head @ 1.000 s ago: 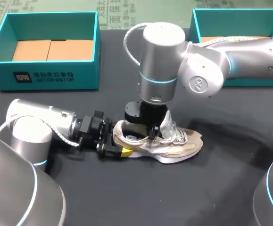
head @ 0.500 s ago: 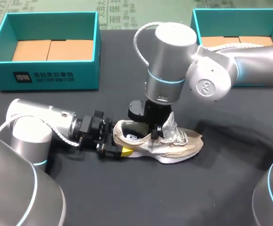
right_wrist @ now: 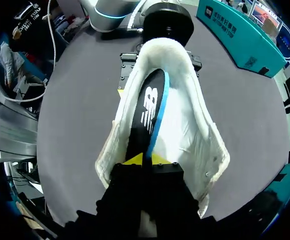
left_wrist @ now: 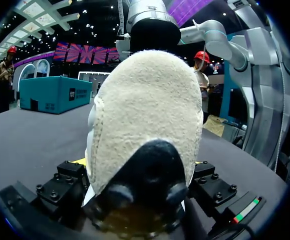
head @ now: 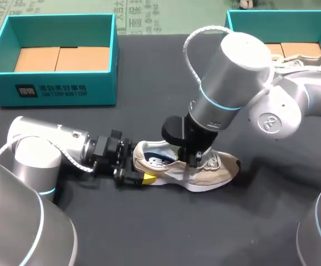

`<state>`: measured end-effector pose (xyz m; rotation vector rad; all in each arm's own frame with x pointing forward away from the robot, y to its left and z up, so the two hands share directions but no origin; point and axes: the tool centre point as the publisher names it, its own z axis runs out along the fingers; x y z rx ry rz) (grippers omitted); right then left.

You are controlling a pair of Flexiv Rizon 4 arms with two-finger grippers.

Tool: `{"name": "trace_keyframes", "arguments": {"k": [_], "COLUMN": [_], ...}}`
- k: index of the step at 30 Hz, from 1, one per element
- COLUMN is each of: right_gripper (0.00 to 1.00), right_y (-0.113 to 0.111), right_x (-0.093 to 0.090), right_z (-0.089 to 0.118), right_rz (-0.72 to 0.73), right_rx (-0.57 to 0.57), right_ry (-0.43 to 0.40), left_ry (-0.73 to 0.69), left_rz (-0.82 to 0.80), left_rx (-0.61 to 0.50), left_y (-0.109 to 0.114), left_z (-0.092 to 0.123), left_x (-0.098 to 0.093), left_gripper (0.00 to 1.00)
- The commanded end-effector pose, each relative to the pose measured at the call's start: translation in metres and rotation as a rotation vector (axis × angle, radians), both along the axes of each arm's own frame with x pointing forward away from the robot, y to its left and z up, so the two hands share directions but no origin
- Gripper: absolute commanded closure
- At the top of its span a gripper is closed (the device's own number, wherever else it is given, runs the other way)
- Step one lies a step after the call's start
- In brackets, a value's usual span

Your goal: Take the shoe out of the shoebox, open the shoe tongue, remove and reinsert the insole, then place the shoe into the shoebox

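Swung rightward and tilted since a second ago. Pinching insole (right_wrist: 147, 112) with right gripper (right_wrist: 145, 159) inside shoe (head: 204, 174) on table (head: 149, 233); clamping heel (left_wrist: 145, 115) with left gripper (head: 138, 168). Best pulled up slowly, heel kept pinned.

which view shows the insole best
Right wrist view: it looks straight into the shoe onto the dark, blue-edged insole. Head view shows only a sliver in the opening; left wrist view only the heel.

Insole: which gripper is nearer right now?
Right. The right gripper pinches the insole inside the shoe; the left gripper clamps the shoe's heel from outside, not touching the insole.
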<state>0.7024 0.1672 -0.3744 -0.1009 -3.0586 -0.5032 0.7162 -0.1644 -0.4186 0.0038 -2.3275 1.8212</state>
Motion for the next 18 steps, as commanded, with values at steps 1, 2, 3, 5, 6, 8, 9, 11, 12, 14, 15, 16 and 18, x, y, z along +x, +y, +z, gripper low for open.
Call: {"name": "trace_keyframes", "arguments": {"k": [1,2,3,5,6,8,9,11,12,14,15,16,18], "right_gripper": [1.00,1.00,1.00,1.00,1.00,1.00,1.00,1.00,1.00,1.00,1.00,1.00,1.00], "right_y": [-0.015,-0.016,-0.018,-0.020,-0.021,-0.021,-0.021,-0.021,-0.020,-0.018,-0.017,-0.014,-0.010], "right_x": [-0.004,-0.002,-0.001,0.002,0.004,0.007,0.009,0.011,0.013,0.015,0.017,0.018,0.021], "right_z": [0.016,0.018,0.020,0.022,0.024,0.026,0.027,0.029,0.030,0.031,0.033,0.033,0.035], "right_rz": [0.005,0.011,0.015,0.022,0.028,0.041,0.048,0.064,0.074,0.093,0.106,0.115,0.142], "right_rx": [0.054,0.073,0.086,0.104,0.111,0.122,0.133,0.138,0.143,0.149,0.151,0.144,0.153], "right_ry": [-0.028,-0.035,-0.038,-0.046,-0.045,-0.044,-0.046,-0.044,-0.045,-0.039,-0.040,-0.034,-0.034], "left_ry": [0.001,0.001,0.001,0.001,0.001,0.001,0.001,0.001,0.001,0.001,0.001,0.001,0.001], "left_rz": [0.002,0.002,0.002,0.002,0.002,0.002,0.002,0.002,0.002,0.002,0.002,0.002,0.002], "left_rx": [0.002,0.002,0.002,0.002,0.002,0.002,0.002,0.002,0.002,0.002,0.002,0.002,0.002], "left_y": [0.000,0.000,0.000,0.000,0.000,0.000,0.000,0.000,0.000,0.000,0.000,0.000,0.000], "left_z": [-0.004,-0.004,-0.004,-0.004,-0.004,-0.004,-0.004,-0.004,-0.004,-0.004,-0.004,-0.004,-0.004], "left_x": [0.002,0.002,0.002,0.002,0.002,0.002,0.002,0.002,0.002,0.002,0.002,0.002,0.002], "left_gripper": [1.00,1.00,1.00,1.00,1.00,1.00,1.00,1.00,1.00,1.00,1.00,1.00,1.00]}}
